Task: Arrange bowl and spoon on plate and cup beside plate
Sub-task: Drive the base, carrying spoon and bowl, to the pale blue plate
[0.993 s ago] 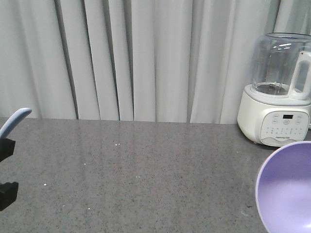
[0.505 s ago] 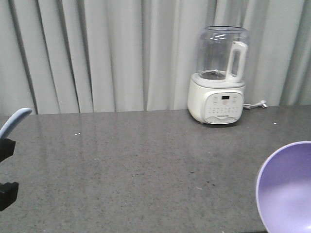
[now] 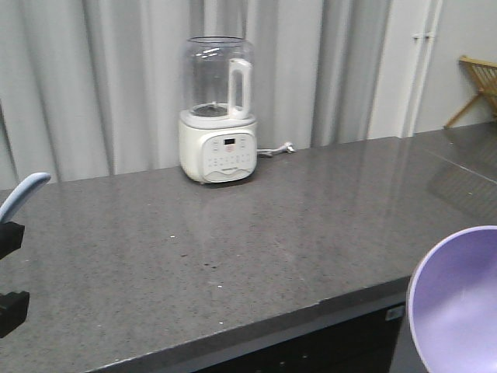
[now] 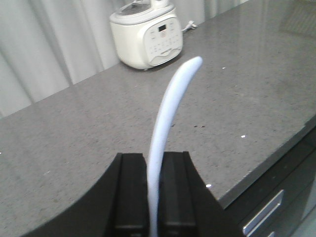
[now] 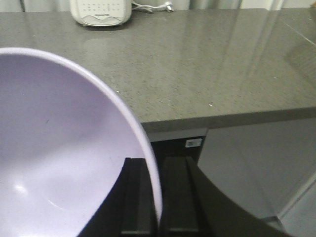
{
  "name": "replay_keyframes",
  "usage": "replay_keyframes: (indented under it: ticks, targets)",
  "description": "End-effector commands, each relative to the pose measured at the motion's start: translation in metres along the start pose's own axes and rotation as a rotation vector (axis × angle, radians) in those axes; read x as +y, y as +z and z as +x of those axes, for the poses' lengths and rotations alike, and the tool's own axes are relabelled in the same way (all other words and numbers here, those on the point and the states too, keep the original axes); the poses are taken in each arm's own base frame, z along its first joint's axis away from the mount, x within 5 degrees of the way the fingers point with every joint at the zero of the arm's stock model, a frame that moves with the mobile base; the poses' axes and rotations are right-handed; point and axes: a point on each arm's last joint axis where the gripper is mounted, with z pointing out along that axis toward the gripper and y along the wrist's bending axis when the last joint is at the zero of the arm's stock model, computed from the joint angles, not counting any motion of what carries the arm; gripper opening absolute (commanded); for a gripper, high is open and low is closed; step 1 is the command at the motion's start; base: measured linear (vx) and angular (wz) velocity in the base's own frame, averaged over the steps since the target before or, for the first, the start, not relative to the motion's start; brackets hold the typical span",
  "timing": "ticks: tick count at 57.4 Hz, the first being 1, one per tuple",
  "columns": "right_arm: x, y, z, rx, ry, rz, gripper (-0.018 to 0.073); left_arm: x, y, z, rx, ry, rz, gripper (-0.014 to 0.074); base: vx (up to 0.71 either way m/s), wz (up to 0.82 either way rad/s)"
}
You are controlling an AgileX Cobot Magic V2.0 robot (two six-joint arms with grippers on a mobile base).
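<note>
My left gripper [image 4: 154, 163] is shut on the pale blue-grey spoon [image 4: 168, 113], whose curved handle sticks up and away over the grey counter [image 4: 74, 138]. The same handle [image 3: 22, 194] shows at the far left of the front view, above the left gripper [image 3: 8, 272]. My right gripper [image 5: 157, 173] is shut on the rim of the lavender bowl [image 5: 54, 148], held tilted with its inside facing the camera. That bowl [image 3: 458, 303] fills the lower right corner of the front view. The plate and the cup are out of view.
A white blender with a clear jug [image 3: 217, 116] stands at the back of the counter [image 3: 295, 217] before grey curtains. The counter's front edge [image 3: 311, 315] runs across the lower part, with dark cabinet fronts below. A wooden rack [image 3: 477, 85] is at far right.
The whole scene has swung left across the front view: the blender went from the right edge to left of centre, and the counter's front edge and right end came into view. Both grips unchanged.
</note>
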Motion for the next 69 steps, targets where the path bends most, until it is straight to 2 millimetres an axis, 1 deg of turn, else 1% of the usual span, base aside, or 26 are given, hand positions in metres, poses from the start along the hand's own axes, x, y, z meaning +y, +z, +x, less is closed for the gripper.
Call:
replay_keyframes:
  ticks: [1, 32, 54, 69]
  targets:
    - [-0.0012, -0.0061, -0.0155, -0.115, -0.001, 0.020, -0.0012, 0.0023, -0.0062, -0.0131, -0.085, 0.005, 0.014, 0.0000, -0.06, -0.59]
    - [-0.0010, -0.0072, -0.0154, -0.117, -0.003, 0.020, -0.0012, 0.0030, -0.0071, -0.0130, -0.085, 0.003, 0.012, 0.0000, 0.02, -0.66]
    - [-0.0007, -0.0087, -0.0155, -0.123, -0.002, 0.019, -0.0012, 0.0031, -0.0070, -0.0129, -0.084, 0.003, 0.011, 0.0000, 0.17, -0.64]
    - [-0.0007, -0.0087, -0.0155, -0.123, -0.002, 0.019, -0.0012, 0.0031, -0.0070, -0.0129, -0.084, 0.003, 0.011, 0.0000, 0.22, -0.42]
